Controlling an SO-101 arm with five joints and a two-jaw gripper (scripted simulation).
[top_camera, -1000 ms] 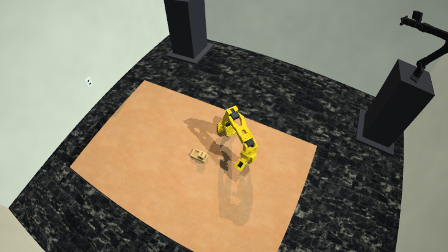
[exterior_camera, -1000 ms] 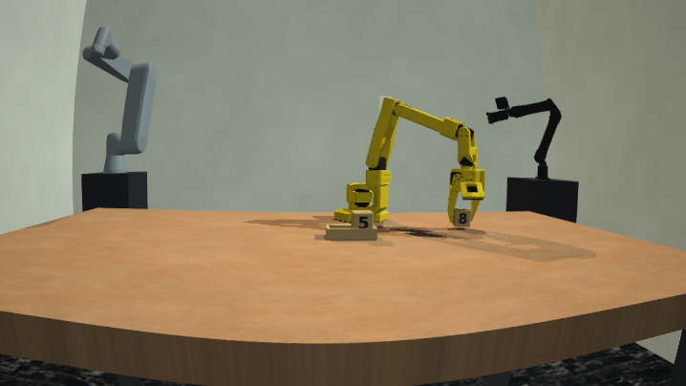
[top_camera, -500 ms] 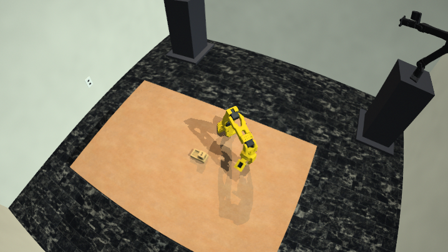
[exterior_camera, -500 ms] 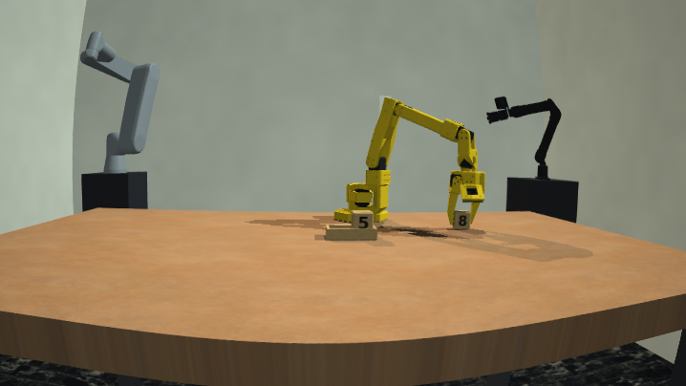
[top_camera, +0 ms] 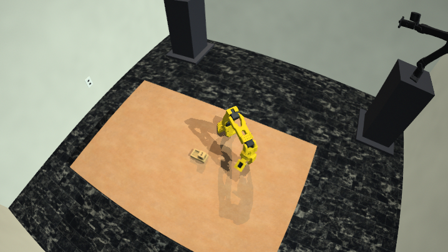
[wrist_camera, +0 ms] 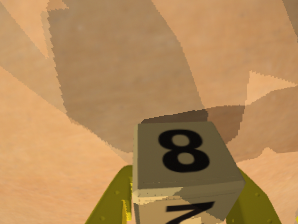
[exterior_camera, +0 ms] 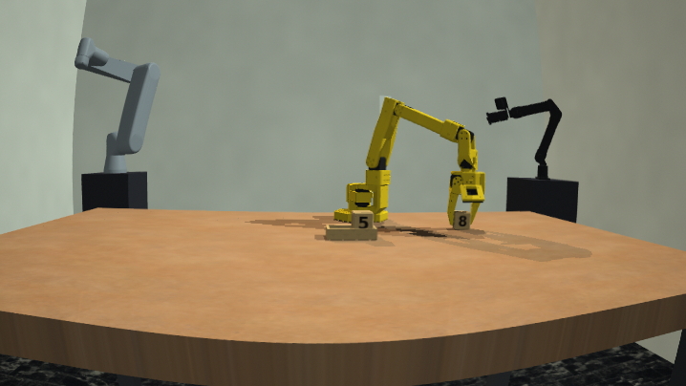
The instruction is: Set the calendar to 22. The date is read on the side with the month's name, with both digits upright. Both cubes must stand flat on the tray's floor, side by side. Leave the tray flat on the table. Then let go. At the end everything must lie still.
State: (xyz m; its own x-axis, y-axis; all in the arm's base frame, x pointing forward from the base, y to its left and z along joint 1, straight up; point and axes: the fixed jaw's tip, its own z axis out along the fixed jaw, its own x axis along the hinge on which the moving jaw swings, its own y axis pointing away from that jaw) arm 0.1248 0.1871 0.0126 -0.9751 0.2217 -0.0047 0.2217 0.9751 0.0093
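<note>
A wooden tray [exterior_camera: 341, 234] [top_camera: 194, 153] lies flat on the table, left of the arm's base. One cube [exterior_camera: 362, 221] [top_camera: 203, 155] stands in the right end of the tray and shows a 5 toward the exterior camera. My gripper [exterior_camera: 461, 224] [top_camera: 239, 168] [wrist_camera: 182, 212] points down, to the right of the tray, and is shut on the second cube [exterior_camera: 461, 220] [wrist_camera: 185, 157]. This cube shows an 8 in the exterior view and in the wrist view, with a 7 on the face below. It hangs at the table surface; I cannot tell whether it touches.
The yellow arm's base [exterior_camera: 369, 199] [top_camera: 226, 126] stands just behind the tray. A grey robot arm on a black pedestal [exterior_camera: 114, 189] stands off the table at the back left, and a black camera arm on a pedestal [exterior_camera: 542, 197] [top_camera: 397, 103] at the back right.
</note>
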